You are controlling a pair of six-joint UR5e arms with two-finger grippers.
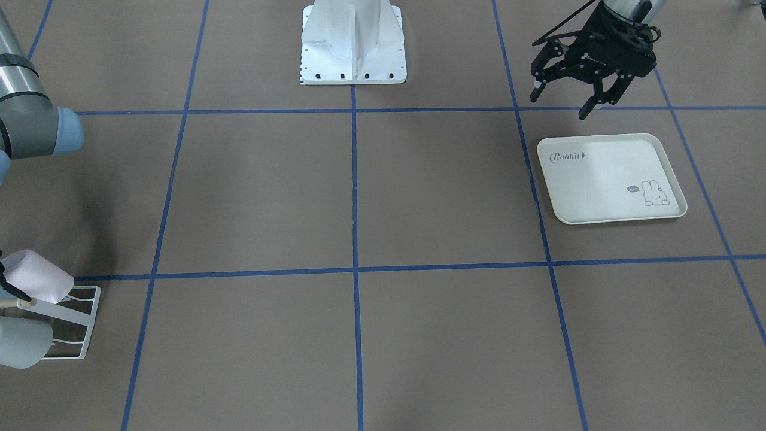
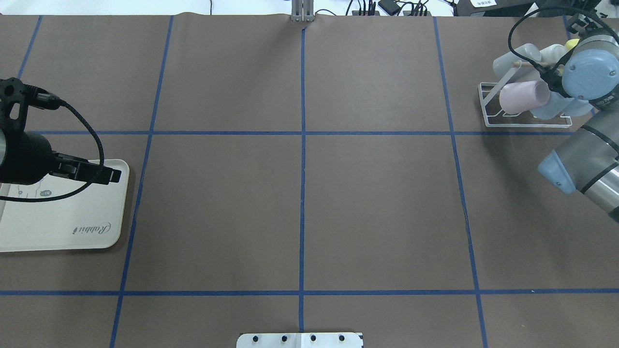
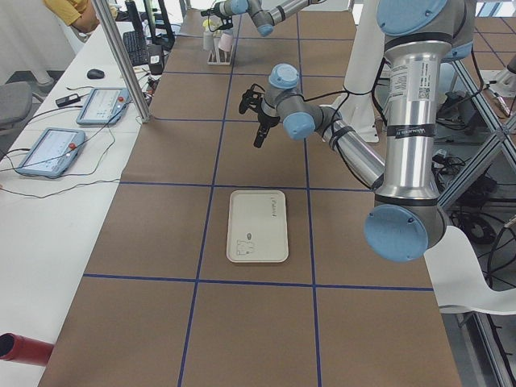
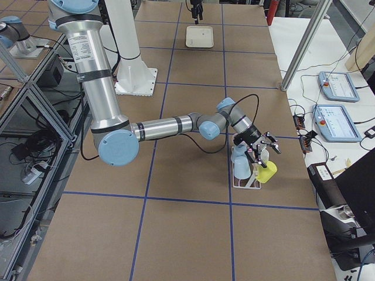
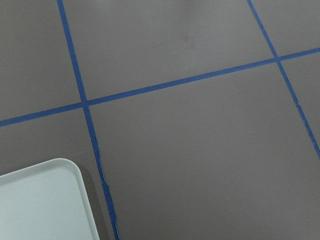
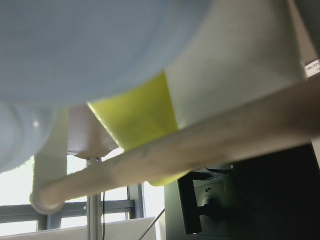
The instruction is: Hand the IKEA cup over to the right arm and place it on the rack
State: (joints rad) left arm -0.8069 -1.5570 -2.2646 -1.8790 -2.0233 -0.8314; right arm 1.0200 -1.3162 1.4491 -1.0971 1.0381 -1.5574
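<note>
The white wire rack stands at the table's far right, with its wooden rod close in the right wrist view. Several cups rest on it: a pink cup, a pale blue cup, a yellow cup and a whitish cup. I cannot tell which one is the IKEA cup. My right gripper is at the rack among the cups, and the arm's own wrist hides its fingers from above. My left gripper hangs open and empty near the tray's edge.
A cream rabbit-print tray lies bare on the robot's left side. The white robot base stands at the table's middle edge. Blue tape lines divide the brown table. Tablets and cables sit on a side bench.
</note>
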